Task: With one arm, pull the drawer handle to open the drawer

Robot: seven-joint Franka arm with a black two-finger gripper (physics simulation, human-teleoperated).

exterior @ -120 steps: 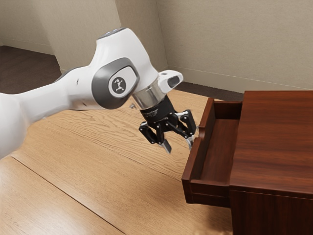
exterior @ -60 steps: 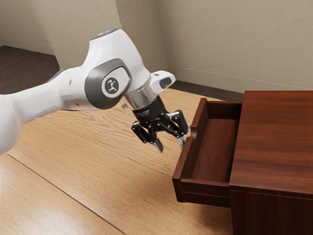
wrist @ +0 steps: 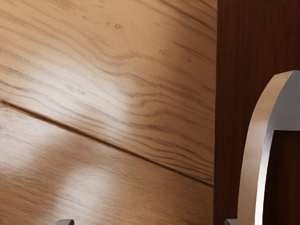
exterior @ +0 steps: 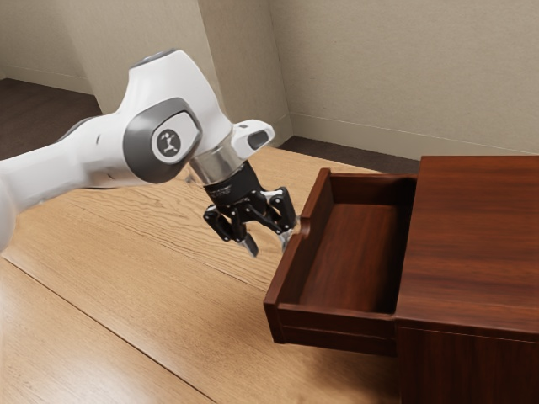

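Note:
The dark wooden drawer (exterior: pixel 288 271) stands pulled well out of its cabinet (exterior: pixel 476 244), and its inside is bare. My black gripper (exterior: pixel 269 243) is right against the outside of the drawer front, at the handle's height. Its fingers stand apart, so it is open, with the finger nearer the drawer touching the front. In the wrist view the curved silver handle (wrist: pixel 262 154) rises along the drawer front (wrist: pixel 239 70), just beyond one fingertip (wrist: pixel 229 221). The other fingertip (wrist: pixel 63 221) hangs over the tabletop.
A light wooden plank tabletop (exterior: pixel 126 320) spreads under the arm and the drawer. Beige walls (exterior: pixel 404 59) with a baseboard close off the back. The white arm (exterior: pixel 160 143) comes in from the exterior view's left.
The drawer has slid further out of the cabinet toward the exterior view's left. My gripper moved the same way, staying at the drawer front.

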